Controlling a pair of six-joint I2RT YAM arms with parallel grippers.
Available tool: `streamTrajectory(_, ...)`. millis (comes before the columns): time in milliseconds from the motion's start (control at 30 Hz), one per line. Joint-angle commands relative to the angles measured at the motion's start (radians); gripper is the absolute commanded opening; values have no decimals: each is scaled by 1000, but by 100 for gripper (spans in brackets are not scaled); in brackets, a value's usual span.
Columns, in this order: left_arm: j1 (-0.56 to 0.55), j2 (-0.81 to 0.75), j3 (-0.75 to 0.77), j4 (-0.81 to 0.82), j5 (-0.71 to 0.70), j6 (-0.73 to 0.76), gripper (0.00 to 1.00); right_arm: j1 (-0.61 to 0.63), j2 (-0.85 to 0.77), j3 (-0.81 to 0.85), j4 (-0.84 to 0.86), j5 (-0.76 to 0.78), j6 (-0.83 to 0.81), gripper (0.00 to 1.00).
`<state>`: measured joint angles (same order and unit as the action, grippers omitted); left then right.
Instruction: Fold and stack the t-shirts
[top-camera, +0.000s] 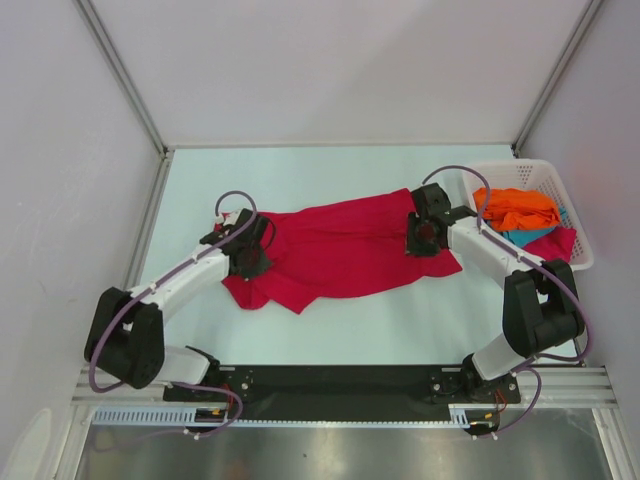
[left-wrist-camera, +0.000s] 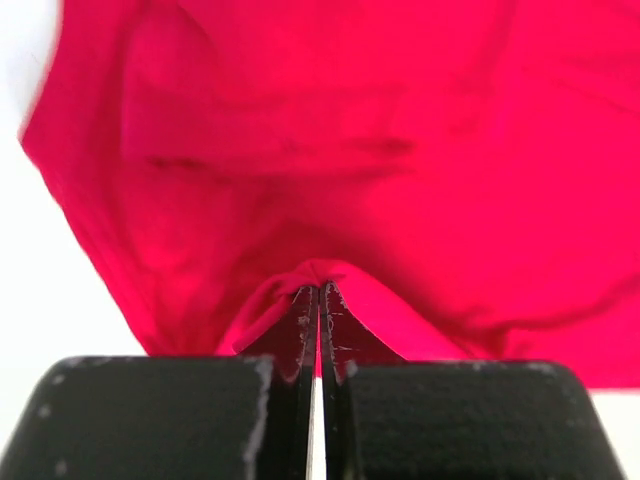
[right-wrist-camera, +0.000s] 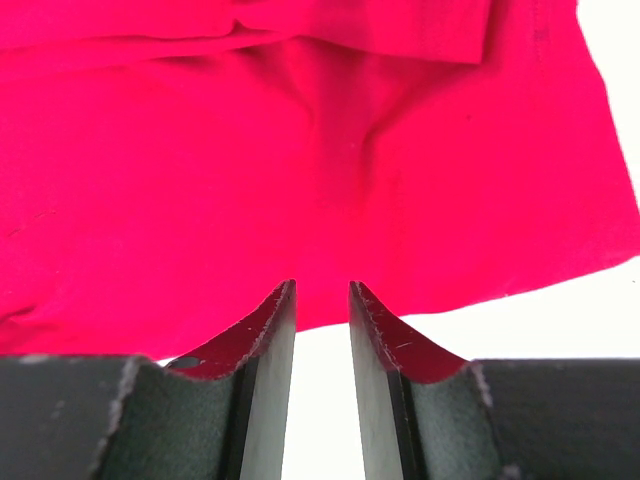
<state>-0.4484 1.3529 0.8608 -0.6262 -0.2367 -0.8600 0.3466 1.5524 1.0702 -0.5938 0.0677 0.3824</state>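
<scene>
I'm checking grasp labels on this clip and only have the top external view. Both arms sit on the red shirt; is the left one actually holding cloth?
Observer: Yes. The left wrist view shows the left jaws shut on a raised pinch of the red t-shirt.
Operator: And the right side?
Observer: The right jaws stand open in the right wrist view, with bare table showing in the gap. The shirt's edge lies just past their tips, unpinched.
</scene>
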Motion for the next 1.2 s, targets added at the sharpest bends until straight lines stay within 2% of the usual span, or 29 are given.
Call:
streamTrajectory(0, 65, 28, 70, 65, -26, 35, 0, -12, -28, 40, -27, 24, -30, 33)
streamTrajectory(467, 252, 54, 44, 98, -36, 67, 0, -23, 0, 73, -32, 27, -36, 34)
streamTrajectory(800, 287, 129, 63, 138, 13, 88, 0, -26, 5, 60, -34, 40, -28, 36)
streamTrajectory(833, 287, 137, 66, 146, 26, 95, 4, -24, 5, 59, -34, 43, -28, 36)
streamTrajectory(900, 287, 143, 61, 157, 69, 107, 18, -24, 5, 56, -34, 49, -25, 36)
streamTrajectory(933, 287, 138, 58, 164, 74, 107, 36, -24, 5, 53, -32, 50, -27, 37)
streamTrajectory(1000, 286, 114, 44, 166, 83, 111, 60, -26, 5, 36, -28, 58, -20, 41)
streamTrajectory(1033, 287, 104, 41, 161, 83, 118, 73, -31, 5, 30, -23, 57, -16, 48)
streamTrajectory(1133, 286, 49, 38, 142, 71, 134, 83, -64, 9, -18, 21, 11, -2, 53)
streamTrajectory(1167, 286, 39, 35, 137, 70, 142, 84, -84, 15, -27, 38, -30, 7, 53)
